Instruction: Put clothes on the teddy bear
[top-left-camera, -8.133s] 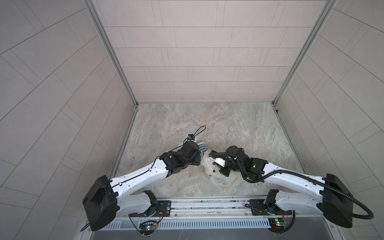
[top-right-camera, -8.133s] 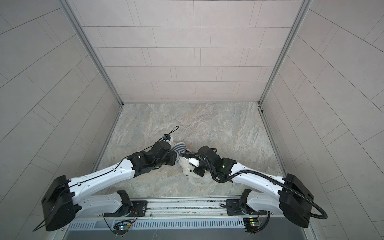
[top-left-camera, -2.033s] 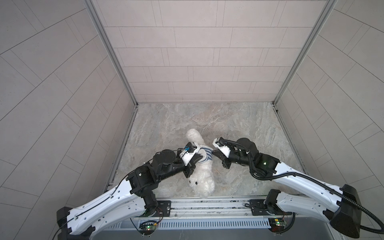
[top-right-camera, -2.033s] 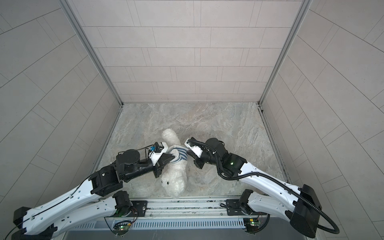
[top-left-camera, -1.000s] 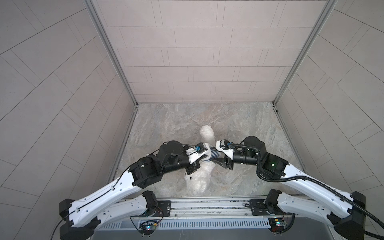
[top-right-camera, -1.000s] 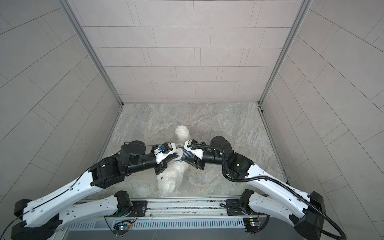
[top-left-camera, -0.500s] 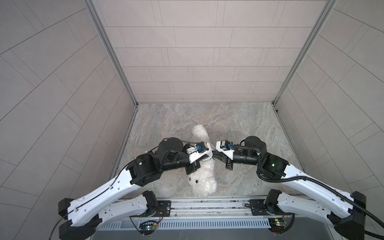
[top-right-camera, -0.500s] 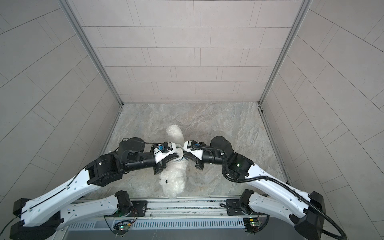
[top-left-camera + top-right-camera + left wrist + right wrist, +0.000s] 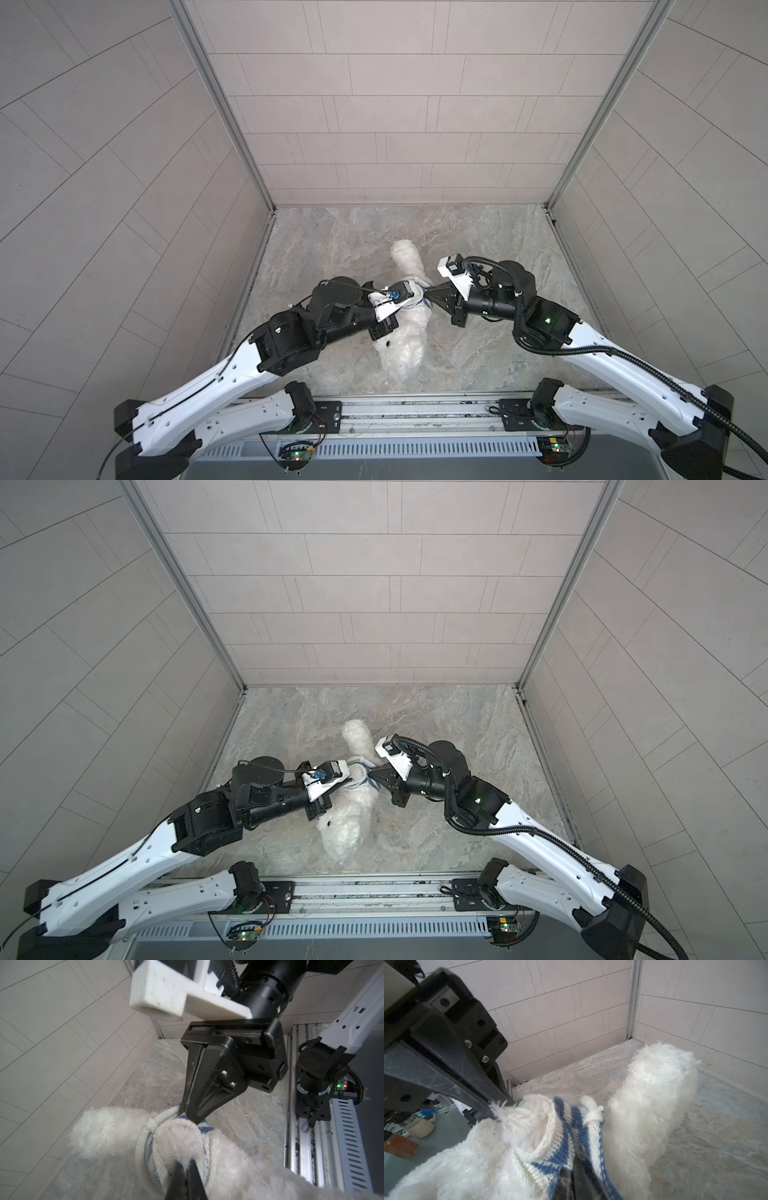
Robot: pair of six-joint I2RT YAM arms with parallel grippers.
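In both top views the teddy bear [image 9: 404, 340] [image 9: 347, 820] stretches lengthwise over the middle of the tabletop [image 9: 498, 237] between my two arms. It sits much where it was half a second ago, and far more of it shows than eight seconds back. The left gripper [image 9: 417, 294] and right gripper [image 9: 428, 294] meet tip to tip at the striped shirt [image 9: 415, 302] bunched round its middle. From the left wrist, my left fingers [image 9: 176, 1182] are pressed together on the knit, while the right gripper pinches its far edge. From the right wrist, the right fingers [image 9: 578, 1178], part open a second ago, are now closed on blue-striped fabric.
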